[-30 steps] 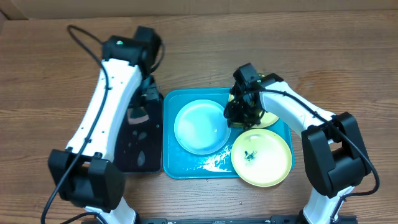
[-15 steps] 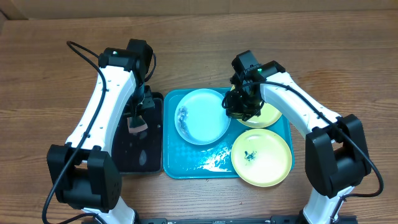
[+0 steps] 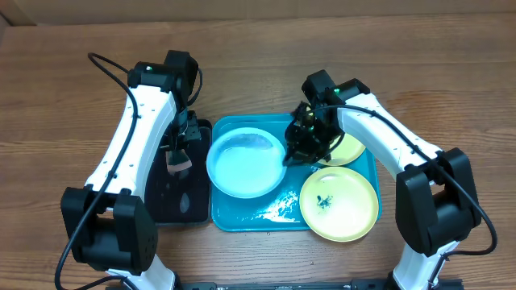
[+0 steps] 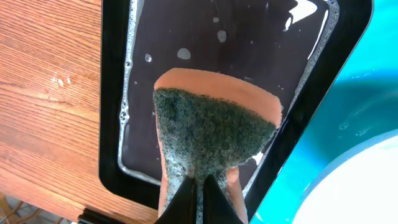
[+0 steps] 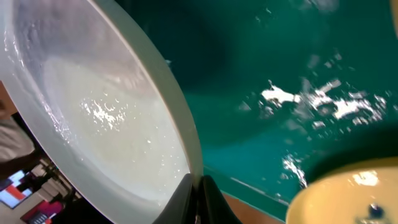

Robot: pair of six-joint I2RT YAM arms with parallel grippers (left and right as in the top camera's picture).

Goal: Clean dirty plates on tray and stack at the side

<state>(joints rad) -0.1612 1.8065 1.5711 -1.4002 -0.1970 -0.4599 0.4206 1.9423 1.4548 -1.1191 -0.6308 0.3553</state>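
Observation:
The pale blue plate (image 3: 244,163) is held tilted over the left half of the turquoise tray (image 3: 242,219). My right gripper (image 3: 295,153) is shut on its right rim; the rim shows between the fingers in the right wrist view (image 5: 198,186). A yellow-green plate with a dark smudge (image 3: 339,203) lies at the tray's front right. Another yellow-green plate (image 3: 348,150) lies behind it, partly hidden by my right arm. My left gripper (image 3: 178,155) is shut on an orange sponge with a green scrub face (image 4: 214,134), held over the black tray (image 4: 112,106).
The black tray (image 3: 179,205) stands just left of the turquoise tray, with soapy water in it. White foam (image 3: 278,211) lies on the turquoise tray's front. Bare wooden table (image 3: 451,105) surrounds both trays.
My right gripper has carried the pale blue plate leftward and tilted it, so its left edge now reaches the tray's left rim. The left arm with the sponge has stayed put over the last half second.

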